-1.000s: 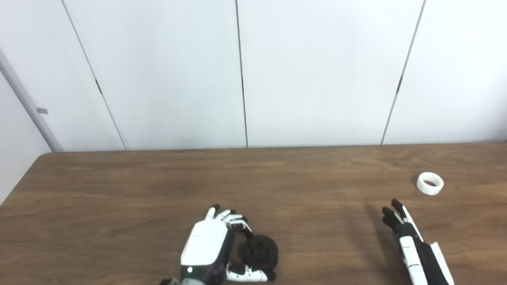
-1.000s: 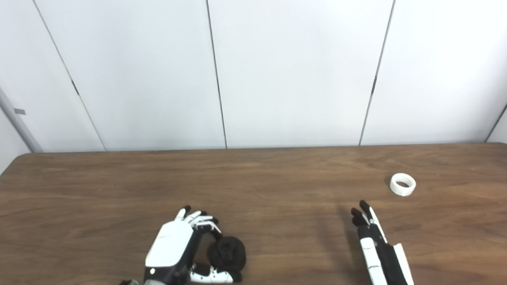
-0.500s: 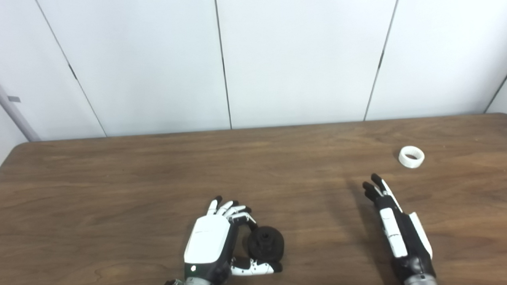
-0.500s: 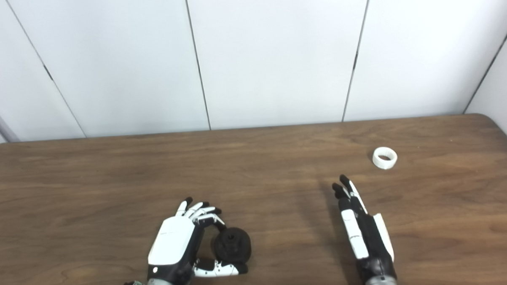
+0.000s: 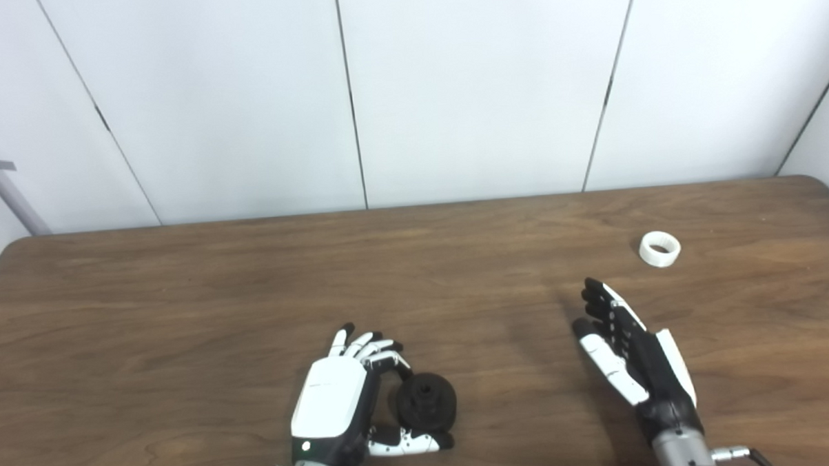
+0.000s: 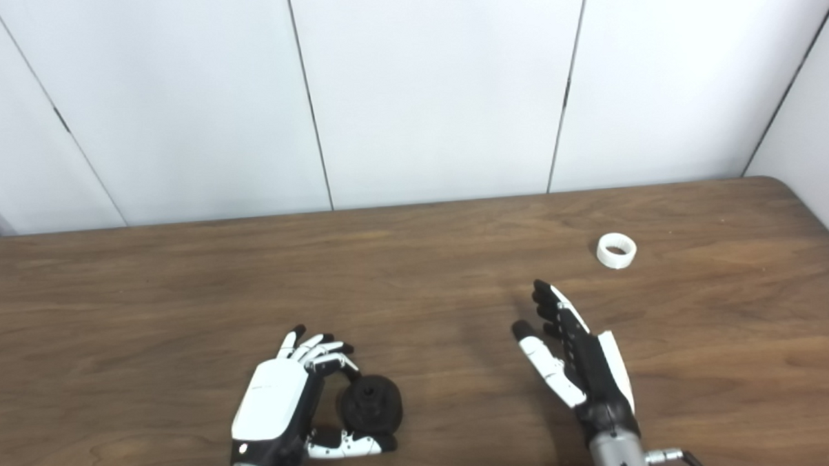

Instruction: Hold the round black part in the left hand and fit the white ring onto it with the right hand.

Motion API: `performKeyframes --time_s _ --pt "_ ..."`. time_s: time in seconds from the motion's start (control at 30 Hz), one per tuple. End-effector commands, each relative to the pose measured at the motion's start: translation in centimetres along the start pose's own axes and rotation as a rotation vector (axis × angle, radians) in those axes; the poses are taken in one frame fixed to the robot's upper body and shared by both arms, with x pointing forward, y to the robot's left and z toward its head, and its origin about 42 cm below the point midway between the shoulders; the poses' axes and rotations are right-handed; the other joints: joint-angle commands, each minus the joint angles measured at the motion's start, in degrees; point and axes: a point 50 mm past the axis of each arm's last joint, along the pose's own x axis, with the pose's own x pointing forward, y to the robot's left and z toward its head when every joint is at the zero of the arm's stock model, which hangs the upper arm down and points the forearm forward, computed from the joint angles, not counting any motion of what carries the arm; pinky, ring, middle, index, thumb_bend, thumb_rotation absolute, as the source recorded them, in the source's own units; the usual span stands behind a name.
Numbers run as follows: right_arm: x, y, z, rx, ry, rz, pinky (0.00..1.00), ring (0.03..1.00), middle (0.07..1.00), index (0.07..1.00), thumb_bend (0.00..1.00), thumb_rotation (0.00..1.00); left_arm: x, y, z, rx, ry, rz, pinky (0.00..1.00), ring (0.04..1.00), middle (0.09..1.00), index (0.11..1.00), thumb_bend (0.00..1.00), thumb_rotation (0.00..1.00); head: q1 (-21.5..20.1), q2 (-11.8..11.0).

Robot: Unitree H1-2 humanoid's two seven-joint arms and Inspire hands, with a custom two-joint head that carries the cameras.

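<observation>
The right robot hand [image 5: 629, 353] had spread its thumb and lay empty, short of the ring [image 5: 660, 248] near the table's [image 5: 182, 303] right edge. The left robot hand [image 5: 337, 401] still cupped the part [image 5: 427, 401] near the front edge; ring pickup remained.

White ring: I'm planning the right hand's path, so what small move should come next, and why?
Probably reach the right hand forward and to its right, toward the white ring. The hand is open and holds nothing, and the ring lies apart from it, untouched on the table. The left hand has its fingers around the round black part, so that side looks ready.
</observation>
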Motion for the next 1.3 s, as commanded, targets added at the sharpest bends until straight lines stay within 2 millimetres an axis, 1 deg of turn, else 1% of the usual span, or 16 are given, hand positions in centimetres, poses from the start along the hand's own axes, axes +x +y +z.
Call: performKeyframes --time_s 0.0,0.13,0.23,0.4,0.47,0.57,0.63,0.77,0.87,1.17,1.27 --pt "1.4 -1.5 2.5 -0.064 -0.105 -0.045 0.84 0.884 0.897 0.877 0.6 0.63 -0.3 0.3 -0.8 0.031 0.011 -0.007 1.0 0.88 0.782 0.484 0.52 0.06 -0.3 0.2" --pt "2.8 -3.1 3.7 -0.152 -0.111 -0.086 0.86 0.875 0.879 0.843 0.66 0.51 -0.3 0.7 -1.3 0.023 0.017 -0.009 1.0 0.883 0.785 0.484 0.52 0.06 -2.1 0.3" --pt "3.7 -4.1 4.6 -0.245 -0.114 -0.093 0.86 0.885 0.892 0.824 0.7 0.45 -0.5 0.8 -1.7 0.027 0.016 -0.007 1.0 0.88 0.783 0.484 0.52 0.06 -3.7 0.1" --pt "5.0 -5.4 5.8 -0.368 -0.1 -0.102 0.87 0.909 0.925 0.811 0.75 0.4 -0.8 1.2 -2.3 0.027 0.023 -0.017 1.0 0.878 0.78 0.484 0.52 0.06 -7.8 0.0" --pt "5.4 -5.7 6.2 -0.407 -0.098 -0.104 0.88 0.921 0.932 0.807 0.76 0.39 -0.8 1.3 -2.4 0.029 0.027 -0.02 1.0 0.879 0.779 0.484 0.52 0.06 -9.1 -0.1" --pt "6.6 -6.3 6.6 -0.481 -0.109 -0.115 0.9 0.946 0.935 0.796 0.76 0.39 -0.9 1.5 -2.7 0.036 0.03 -0.021 1.0 0.878 0.777 0.484 0.52 0.06 -10.7 -0.3" --pt "7.5 -6.9 6.9 -0.513 -0.107 -0.13 0.96 0.984 0.945 0.781 0.78 0.35 -0.9 1.6 -2.9 0.032 0.029 -0.017 1.0 0.873 0.775 0.484 0.52 0.05 -11.3 -0.4" --pt "9.3 -8.1 7.1 -0.575 -0.099 -0.148 0.97 0.999 0.966 0.76 0.81 0.34 -1.0 1.6 -3.1 0.03 0.028 -0.017 1.0 0.869 0.773 0.484 0.52 0.05 -12.7 -0.7" --pt "10.5 -9.0 7.1 -0.605 -0.076 -0.157 1.0 1.0 0.987 0.752 0.83 0.33 -1.0 1.6 -3.3 0.034 0.02 -0.015 1.0 0.864 0.77 0.484 0.52 0.05 -12.8 -0.7" --pt "14.4 -11.6 6.6 -0.683 0.011 -0.173 1.0 1.0 1.0 0.752 0.85 0.29 -1.1 1.6 -3.4 0.045 0.019 -0.022 1.0 0.862 0.77 0.484 0.52 0.06 -13.9 -1.1" --pt "15.4 -12.1 6.3 -0.692 0.039 -0.188 1.0 1.0 1.0 0.75 0.86 0.28 -1.1 1.6 -3.5 0.041 0.017 -0.022 1.0 0.863 0.772 0.484 0.52 0.06 -14.5 -1.2"
